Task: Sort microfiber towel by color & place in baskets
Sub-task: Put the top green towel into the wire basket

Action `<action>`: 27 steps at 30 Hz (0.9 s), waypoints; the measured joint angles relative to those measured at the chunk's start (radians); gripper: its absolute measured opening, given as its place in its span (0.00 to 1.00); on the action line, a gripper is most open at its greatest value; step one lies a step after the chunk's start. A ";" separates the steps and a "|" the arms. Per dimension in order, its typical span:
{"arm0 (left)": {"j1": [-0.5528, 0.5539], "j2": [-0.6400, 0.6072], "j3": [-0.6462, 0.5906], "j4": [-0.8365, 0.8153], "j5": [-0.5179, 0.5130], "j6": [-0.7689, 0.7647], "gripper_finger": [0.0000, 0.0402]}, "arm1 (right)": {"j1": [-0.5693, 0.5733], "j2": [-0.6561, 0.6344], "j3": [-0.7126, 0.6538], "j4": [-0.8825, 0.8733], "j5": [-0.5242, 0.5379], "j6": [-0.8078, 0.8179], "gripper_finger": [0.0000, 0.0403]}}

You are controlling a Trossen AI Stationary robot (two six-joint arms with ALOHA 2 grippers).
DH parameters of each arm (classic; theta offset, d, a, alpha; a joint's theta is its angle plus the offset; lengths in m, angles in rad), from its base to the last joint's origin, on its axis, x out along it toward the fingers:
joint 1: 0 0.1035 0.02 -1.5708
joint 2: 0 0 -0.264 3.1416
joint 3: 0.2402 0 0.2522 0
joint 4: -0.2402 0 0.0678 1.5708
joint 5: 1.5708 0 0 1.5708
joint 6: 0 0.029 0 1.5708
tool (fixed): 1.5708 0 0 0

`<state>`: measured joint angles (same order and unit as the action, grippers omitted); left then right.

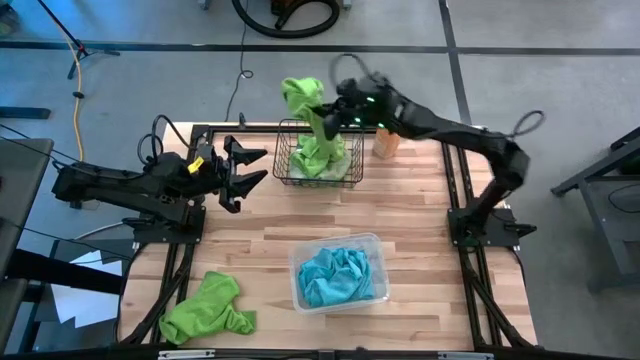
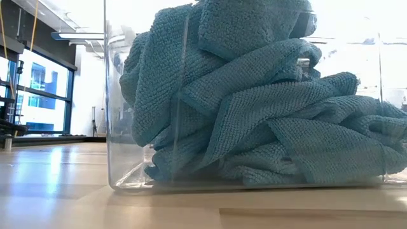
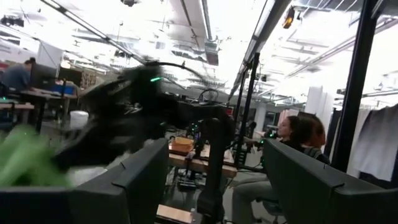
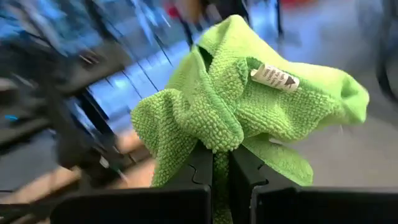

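The wooden table [image 1: 420, 215] carries a clear tub [image 1: 300, 262], with a wire basket [image 1: 288, 150] and orange bottle [image 1: 386, 143] beyond it, and a green towel [image 1: 208, 310] to its left.

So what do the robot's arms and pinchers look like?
Both arms are dark and jointed, with black cables looping along them. The left gripper has two black pointed fingers and a yellow mark behind them. The right gripper has flat black fingers and small green lights nearby.
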<state>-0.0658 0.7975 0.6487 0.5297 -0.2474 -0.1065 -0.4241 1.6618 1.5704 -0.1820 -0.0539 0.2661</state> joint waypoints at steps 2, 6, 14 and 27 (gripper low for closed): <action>0.000 0.000 0.000 -0.002 0.000 0.016 0.62 | -0.018 0.069 0.060 -0.116 0.001 0.056 0.01; 0.000 0.000 0.000 -0.002 -0.001 0.047 0.62 | -0.007 0.173 0.084 -0.244 0.033 0.084 0.01; 0.000 -0.018 0.000 0.001 -0.060 0.162 0.62 | -0.015 0.346 0.034 -0.333 0.069 0.297 0.01; 0.000 -0.071 0.000 -0.008 -0.083 0.233 0.62 | -0.035 0.453 0.038 -0.358 -0.014 0.500 0.11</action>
<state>-0.0658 0.7262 0.6483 0.5218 -0.3303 0.1261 -0.4587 2.1150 1.6085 -0.5395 -0.0678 0.7657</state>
